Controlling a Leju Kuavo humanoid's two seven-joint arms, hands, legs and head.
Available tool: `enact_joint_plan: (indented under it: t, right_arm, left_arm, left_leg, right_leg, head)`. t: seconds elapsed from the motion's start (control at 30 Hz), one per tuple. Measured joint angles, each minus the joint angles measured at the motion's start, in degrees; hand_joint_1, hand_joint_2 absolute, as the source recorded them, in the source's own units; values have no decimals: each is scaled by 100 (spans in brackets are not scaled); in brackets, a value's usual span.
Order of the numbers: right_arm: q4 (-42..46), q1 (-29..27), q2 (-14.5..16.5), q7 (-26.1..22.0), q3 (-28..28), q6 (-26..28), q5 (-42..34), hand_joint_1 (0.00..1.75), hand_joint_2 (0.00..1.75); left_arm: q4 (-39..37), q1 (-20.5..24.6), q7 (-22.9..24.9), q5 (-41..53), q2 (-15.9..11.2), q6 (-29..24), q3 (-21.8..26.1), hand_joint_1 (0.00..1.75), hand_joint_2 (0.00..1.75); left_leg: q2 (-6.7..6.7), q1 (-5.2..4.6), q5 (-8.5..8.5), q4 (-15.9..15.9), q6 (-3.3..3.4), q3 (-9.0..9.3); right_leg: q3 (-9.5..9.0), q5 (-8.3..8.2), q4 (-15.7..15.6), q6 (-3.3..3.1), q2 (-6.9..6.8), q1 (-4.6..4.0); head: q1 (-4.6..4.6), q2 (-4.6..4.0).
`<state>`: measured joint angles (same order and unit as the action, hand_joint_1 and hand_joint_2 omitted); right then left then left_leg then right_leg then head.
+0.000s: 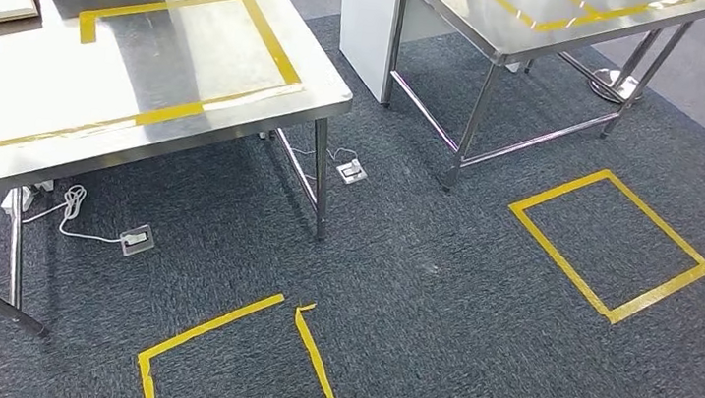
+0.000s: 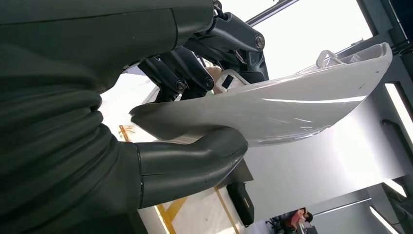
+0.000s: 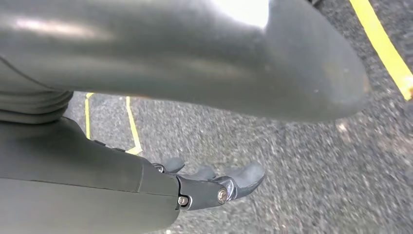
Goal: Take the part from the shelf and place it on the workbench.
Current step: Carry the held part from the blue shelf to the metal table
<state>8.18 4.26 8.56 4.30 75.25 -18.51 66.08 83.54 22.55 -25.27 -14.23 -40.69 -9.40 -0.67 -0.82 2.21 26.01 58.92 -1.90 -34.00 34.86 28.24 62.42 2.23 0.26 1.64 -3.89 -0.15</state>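
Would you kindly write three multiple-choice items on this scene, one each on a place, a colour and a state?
1. Where is the white part?
A. On the carpet
B. In the left hand
C. On a table

2. What colour is the tape marking outlines on the carpet?
A. Yellow
B. Red
C. Blue

3. What is the right hand holding?
A. A box
B. A cable
C. Nothing

Answers:
1 B: the left wrist view shows thumb and fingers clamping the part.
2 A: the head view shows yellow outlines.
3 C: the right wrist view shows its fingers with nothing in them above the carpet.
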Motion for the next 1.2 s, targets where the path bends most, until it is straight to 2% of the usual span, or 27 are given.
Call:
enact_joint_plan:
  t: [0.03,0.1,0.17,0.2,0.23,0.3,0.33,0.37,0.4,0.47,0.53,0.6,0.7,0.73,0.8,0.83,0.87,0.9,0.93,0.97,1.03,1.07,1.2]
  right_arm:
    - [-1,1,4,4,0,0,-1,0,0]
    - [-3,-1,12,12,0,1,-2,0,0]
    - [-3,-2,10,13,0,1,-5,0,0]
    - [-3,-1,10,10,0,2,-8,0,0]
    - [-3,-1,9,9,0,2,-8,0,0]
    - [-3,-3,9,8,0,2,-9,0,0]
    - [-3,-6,9,8,1,2,-10,0,0]
    - [-3,-8,9,8,1,2,-11,0,0]
    - [-3,-8,9,8,2,2,-13,0,0]
    - [-3,-8,10,8,2,2,-16,0,0]
    - [-3,-5,10,8,2,2,-16,0,0]
    - [-3,-3,10,11,3,3,-16,0,0]
    - [-3,1,5,14,4,7,-19,0,0]
    - [-3,4,4,15,4,8,-20,0,0]
    - [-3,2,2,16,4,10,-22,0,0]
    - [-3,-1,1,16,4,12,-22,0,0]
    - [-3,-6,0,16,5,14,-22,0,0]
    - [-3,-10,-2,16,5,16,-20,0,0]
    - [-3,-11,-3,16,5,17,-14,0,0]
    - [-3,-11,-4,16,5,17,-3,0,0]
    - [-3,-9,-6,17,5,17,28,0,0]
    - [-3,-12,-6,19,5,16,40,0,0]
    - [-3,-18,-8,25,4,16,47,0,0]
  left_arm:
    - [-1,12,-3,6,2,0,1,175,175]
    - [-8,42,-4,12,5,0,0,175,175]
    - [-20,65,-2,17,8,0,-1,175,175]
    - [-28,78,-2,23,10,0,-1,175,175]
    - [-37,94,-2,28,13,0,-1,175,175]
    - [-55,120,-3,43,28,1,-2,175,175]
    - [-68,124,-2,48,40,1,-2,175,175]
    - [-84,125,-2,52,51,2,-3,175,175]
    - [-98,126,-1,55,60,3,-3,175,175]
    - [-114,142,-1,55,65,4,-3,175,175]
    - [-120,172,-1,55,63,5,-3,175,175]
    - [-124,187,-2,56,60,6,-3,175,175]
    - [-126,188,-4,57,37,7,0,175,175]
    - [-125,190,-4,57,30,7,1,175,175]
    - [-126,184,-5,57,30,7,0,175,175]
    - [-126,173,-4,57,32,7,-1,175,175]
    - [-126,158,-4,55,33,7,-1,175,175]
    - [-122,132,-4,41,30,4,1,175,175]
    - [-105,88,-5,14,17,-2,7,175,175]
    - [-70,19,-7,-29,-9,-12,24,175,175]
    - [36,-151,-13,-133,-94,-33,100,175,175]
    - [91,-226,-15,-178,-141,-38,153,175,175]
    - [233,-372,0,-250,-270,-31,298,175,175]
  left_leg:
    - [-11,-1,21,35,-60,-13]
    - [-30,-11,25,35,-155,-18]
    - [-9,2,38,35,-211,-29]
    - [14,5,111,158,-224,-89]
    - [37,3,236,395,-227,-206]
    - [58,-18,550,1151,-214,-581]
    - [58,-29,631,1458,-202,-747]
    - [58,-39,612,1598,-180,-836]
    - [58,-50,497,1524,-151,-821]
    - [69,-91,116,872,-60,-530]
    - [93,-155,-75,270,16,-236]
    - [92,-197,-55,105,50,-160]
    - [71,-158,-62,24,125,-112]
    - [73,-139,-64,-1,154,-88]
    - [77,-136,-45,-7,199,-69]
    - [74,-138,-35,-3,208,-68]
    - [66,-140,-24,3,212,-63]
    - [57,-140,-11,9,209,-52]
    - [48,-140,5,15,198,-34]
    - [42,-140,26,23,181,-11]
    - [42,-159,71,43,126,13]
    - [43,-168,85,46,94,15]
    - [46,-161,139,83,-29,6]
  right_leg:
    - [-72,-20,-143,-36,23,1]
    - [-65,2,-155,-163,45,-15]
    - [-70,-11,-165,-266,28,-14]
    - [-80,-19,-179,-308,22,-15]
    - [-90,-22,-191,-342,16,-18]
    - [-104,-6,-194,-388,6,-50]
    - [-115,6,-193,-407,2,-69]
    - [-132,21,-193,-425,-1,-89]
    - [-154,36,-193,-440,-3,-107]
    - [-213,75,-194,-446,-3,-131]
    - [-234,107,-192,-410,-2,-151]
    - [-227,112,-211,-349,-8,-154]
    - [-209,191,-136,-244,-18,-162]
    - [-114,296,61,-216,-16,-165]
    - [274,589,766,-185,-14,-157]
    - [483,688,1113,-176,-13,-155]
    - [627,692,1311,-173,-13,-153]
    - [661,583,1286,-175,-13,-152]
    - [578,383,1038,-184,-13,-151]
    - [408,147,632,-200,-11,-151]
    - [102,-114,-39,-245,2,-158]
    - [30,-140,-195,-271,7,-166]
    - [-32,-132,-278,-396,-15,-157]
  head:
    - [-5,0]
    - [-12,0]
    - [-4,0]
    - [0,0]
    - [7,0]
    - [12,0]
    - [12,0]
    - [11,0]
    - [11,0]
    - [11,0]
    - [13,0]
    - [16,0]
    - [8,0]
    - [4,0]
    - [-3,0]
    - [-4,0]
    - [-4,0]
    - [-5,0]
    - [-5,0]
    - [-5,0]
    - [-2,0]
    - [0,0]
    - [7,0]
